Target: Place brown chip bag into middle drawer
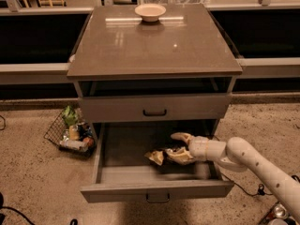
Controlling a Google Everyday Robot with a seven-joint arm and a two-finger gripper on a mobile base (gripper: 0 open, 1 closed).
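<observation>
Placing step: we see the hand (175,147) low inside the open middle drawer (157,190), brown chip bag (158,157) at its tip; the gripper is opening. Next: pull out.

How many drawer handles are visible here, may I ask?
2 handles: one on the closed drawer, one on the open middle drawer's front. The gripper is inside it, at the brown chip bag.
</observation>
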